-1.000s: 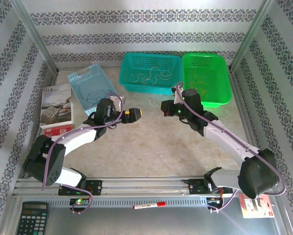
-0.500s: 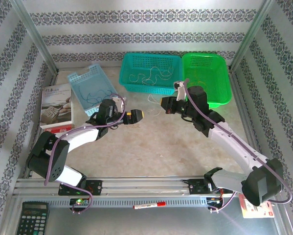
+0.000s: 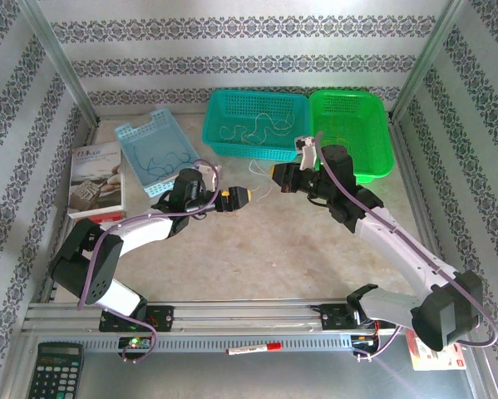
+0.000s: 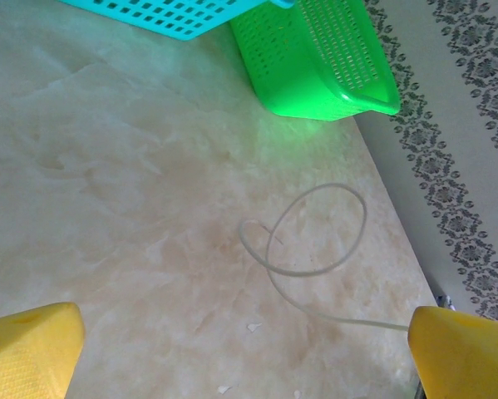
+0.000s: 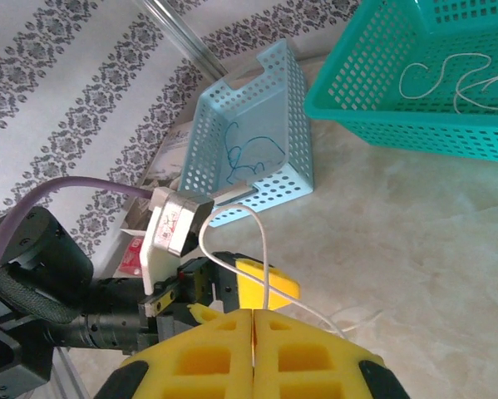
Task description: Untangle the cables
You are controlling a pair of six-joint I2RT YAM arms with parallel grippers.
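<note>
My right gripper (image 3: 274, 174) (image 5: 253, 314) is shut, pinching a thin white cable (image 5: 263, 241) that arches up in a loop from its yellow fingertips. In the left wrist view the same white cable (image 4: 315, 235) forms a loop over the table and runs behind the right-hand finger. My left gripper (image 3: 240, 197) (image 4: 244, 326) is open, facing the right one a short way off, with nothing between its fingers (image 4: 28, 349). More white cables (image 3: 257, 129) lie in the teal basket (image 3: 249, 152). Blue cables (image 3: 161, 160) lie in the light-blue basket (image 3: 140, 131).
A green basket (image 3: 373, 170) stands right of the teal one at the back. A book (image 3: 95, 179) lies at the far left. A calculator (image 3: 53, 370) and a red pen (image 3: 253, 349) lie in front of the arm bases. Metal frame posts border both sides.
My left gripper has moved right, closer to the right gripper. The right gripper rose and shifted slightly back with the white cable, and is still moving.
</note>
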